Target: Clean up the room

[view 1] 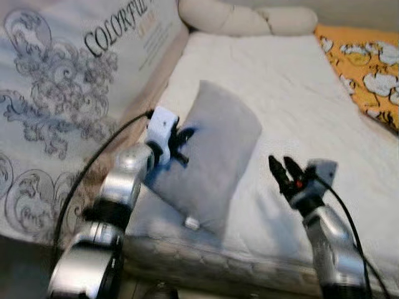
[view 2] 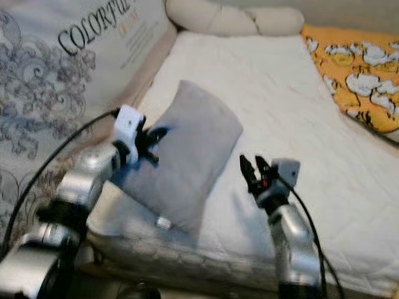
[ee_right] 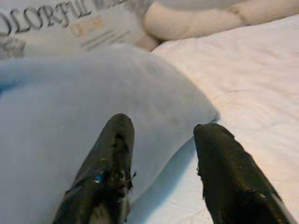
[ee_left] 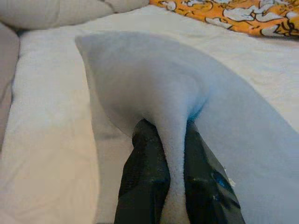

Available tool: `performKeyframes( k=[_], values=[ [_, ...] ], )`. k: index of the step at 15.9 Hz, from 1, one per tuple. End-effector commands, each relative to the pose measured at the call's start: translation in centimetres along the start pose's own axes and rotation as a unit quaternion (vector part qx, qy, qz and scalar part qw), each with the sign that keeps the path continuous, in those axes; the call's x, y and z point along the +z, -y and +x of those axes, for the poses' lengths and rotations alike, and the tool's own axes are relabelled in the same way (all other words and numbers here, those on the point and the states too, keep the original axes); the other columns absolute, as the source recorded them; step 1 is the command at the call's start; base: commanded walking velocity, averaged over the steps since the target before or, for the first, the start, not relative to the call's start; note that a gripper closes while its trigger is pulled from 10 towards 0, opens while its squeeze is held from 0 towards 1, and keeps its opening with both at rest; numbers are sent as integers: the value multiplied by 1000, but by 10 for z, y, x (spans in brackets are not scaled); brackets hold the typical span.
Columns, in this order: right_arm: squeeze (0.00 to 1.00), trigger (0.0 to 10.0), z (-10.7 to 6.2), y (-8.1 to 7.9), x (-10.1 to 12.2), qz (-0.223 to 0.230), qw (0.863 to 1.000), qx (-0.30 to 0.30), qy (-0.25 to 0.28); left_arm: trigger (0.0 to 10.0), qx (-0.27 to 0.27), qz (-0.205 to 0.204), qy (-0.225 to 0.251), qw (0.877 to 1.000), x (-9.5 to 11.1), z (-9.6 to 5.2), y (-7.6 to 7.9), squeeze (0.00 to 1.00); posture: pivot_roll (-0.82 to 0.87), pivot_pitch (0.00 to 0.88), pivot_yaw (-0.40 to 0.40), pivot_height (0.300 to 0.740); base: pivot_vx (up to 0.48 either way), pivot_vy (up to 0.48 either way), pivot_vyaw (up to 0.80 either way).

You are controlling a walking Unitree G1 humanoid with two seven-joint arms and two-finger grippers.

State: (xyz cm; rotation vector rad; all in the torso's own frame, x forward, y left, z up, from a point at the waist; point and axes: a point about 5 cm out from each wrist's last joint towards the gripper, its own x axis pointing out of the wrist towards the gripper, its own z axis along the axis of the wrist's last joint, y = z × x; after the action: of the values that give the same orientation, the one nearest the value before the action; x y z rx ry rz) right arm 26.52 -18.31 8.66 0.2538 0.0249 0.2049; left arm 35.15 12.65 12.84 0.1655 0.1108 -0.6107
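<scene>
1. Grey fabric, soft and slack: a pillow propped on edge, centre of the frame in the left eye view, tilted so its top leans toward the upper right and its lower corner rests near the front edge of the bed.
2. Pinched along its left side by the left gripper, jaws closed hard on a fold of the cover; in the left wrist view the cloth bunches up between the two black fingers. Likely held by this fold because the whole cushion is too thick to span.
3. Kept half lifted rather than flat, judging by the shadow under it, probably ready to be carried toward the head of the bed.
4. To the lower right of the frame, the right gripper, raised beside the pillow but apart from it, jaws parted with nothing between them. Seemingly poised to support the free side.
5. At the top of the frame, a cream bolster lying across the head of the bed, a plausible place for the pillow.
6. Upper right, an orange patterned blanket spread along the far side.
7. Upper left, a printed panel with scrollwork and lettering, standing alongside the mattress.
</scene>
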Motion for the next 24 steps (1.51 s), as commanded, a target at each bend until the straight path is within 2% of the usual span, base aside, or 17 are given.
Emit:
performKeyframes(
  k=[1,2,3,6,7,8,9,17,24],
  values=[
    [1000,10000,0,-4,8,3,1000,-12,11,0,12,36,35,999,10,-4,0,0,-69,0,64,740,0,0,0],
    [1000,10000,4,-11,7,-10,1000,-20,-10,10000,62,53,41,996,6,-8,1,0,-65,0,59,740,0,0,0],
    [1000,10000,7,-12,8,-23,999,-23,-9,10000,63,66,35,995,5,-10,2,0,-63,0,57,740,0,0,0],
    [1000,10000,9,-14,6,-7,999,-31,-21,10000,58,52,47,996,9,-15,4,0,-56,0,47,740,0,0,-240],
    [996,10000,9,-15,6,-9,999,-35,-32,10000,61,61,51,995,11,-16,4,0,-54,0,44,740,0,304,-788],
    [651,10000,9,-16,6,-11,999,-36,-32,10000,66,70,51,994,12,-16,3,0,-52,0,42,740,0,375,-800],
    [0,10000,11,-16,7,-16,999,-40,-31,10000,73,74,50,993,14,-17,0,0,-49,0,40,740,0,416,-694],
    [0,10000,12,-16,2,-14,997,-59,-37,10000,75,80,45,993,15,-18,-2,0,-48,0,51,740,0,457,0],
    [0,10000,14,-13,3,-13,996,-74,-39,10000,83,67,50,993,19,-15,-2,0,-48,0,57,740,0,0,0]
  ],
)
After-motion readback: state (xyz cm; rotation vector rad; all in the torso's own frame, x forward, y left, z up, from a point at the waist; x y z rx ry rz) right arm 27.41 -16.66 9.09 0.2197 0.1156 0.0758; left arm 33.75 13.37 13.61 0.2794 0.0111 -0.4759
